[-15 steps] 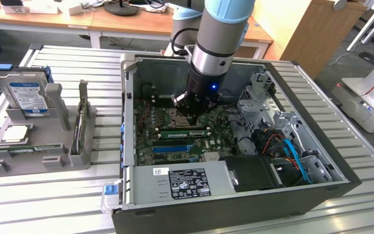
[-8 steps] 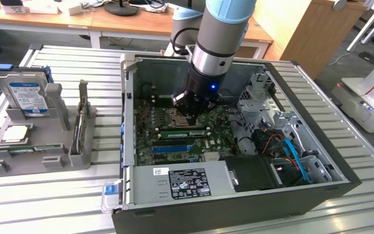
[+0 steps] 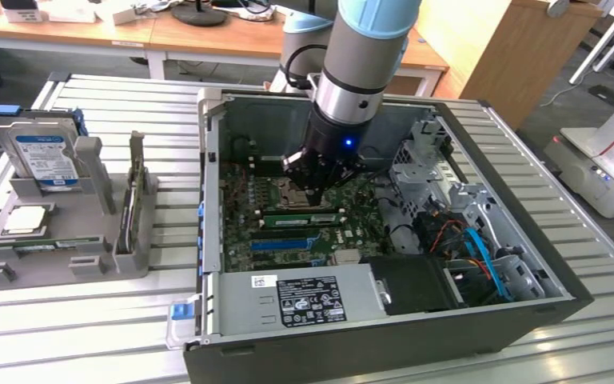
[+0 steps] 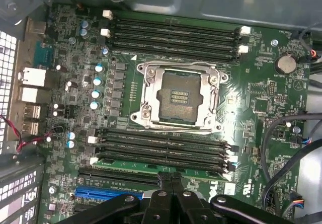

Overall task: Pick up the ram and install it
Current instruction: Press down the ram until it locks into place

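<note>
The ram [image 3: 301,217], a long green stick with dark chips, stands on edge along the memory slots of the motherboard [image 3: 285,252] inside the open computer case [image 3: 392,336]. My gripper [image 3: 318,182] hangs just above and behind it, over the empty processor socket [image 4: 178,97]. In the wrist view the gripper [image 4: 171,178] has its two fingers pressed together, shut, with nothing seen between them, and it hovers at the edge of the black memory slots [image 4: 161,151]. Whether the fingers touch the ram I cannot tell.
A grey parts holder [image 3: 61,264] left of the case carries a silver hard drive [image 3: 42,156], a square processor chip [image 3: 26,220] and a thin upright board [image 3: 133,188]. Cables [image 3: 478,248] and a drive cage [image 3: 424,160] crowd the case's right side. The power supply [image 3: 307,300] fills the front.
</note>
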